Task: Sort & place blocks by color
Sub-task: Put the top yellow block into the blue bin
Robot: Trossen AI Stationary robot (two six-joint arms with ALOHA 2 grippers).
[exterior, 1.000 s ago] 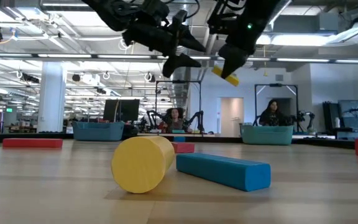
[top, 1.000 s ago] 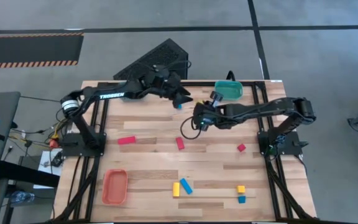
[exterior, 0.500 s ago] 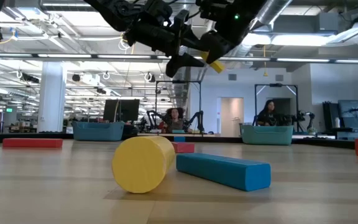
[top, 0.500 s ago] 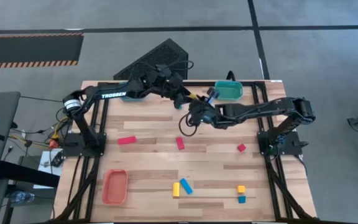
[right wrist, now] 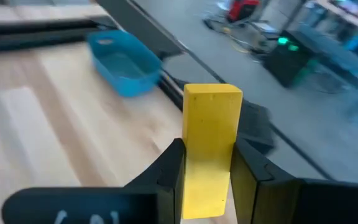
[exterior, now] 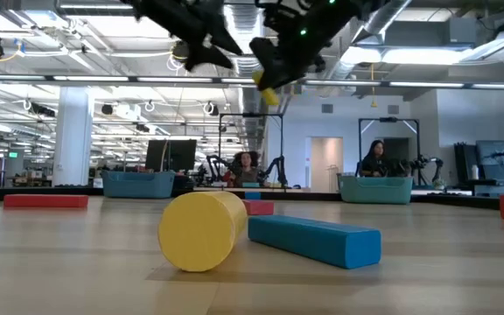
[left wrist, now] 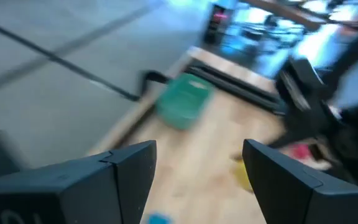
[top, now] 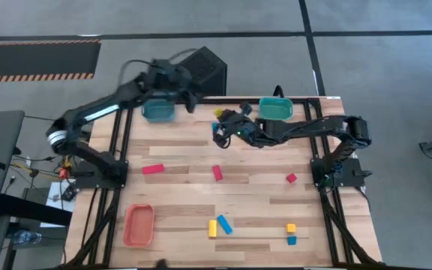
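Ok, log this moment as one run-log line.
right end effector: shut on yellow block, raised over table's far edge | left end effector: open, empty, raised near blue tray | loose blocks on table

The lower end of the yellow wooden bar [right wrist: 209,149] is visible between dark gripper fingers [right wrist: 166,171]; the left wrist view is blurred.

right fingers [right wrist: 207,165] clamped shut, arm raised; left fingers [left wrist: 191,168] spread apart.

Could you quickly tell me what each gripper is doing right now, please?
Left gripper: open, holding nothing, raised near the blue tray.
Right gripper: closed on a yellow block, above the table.
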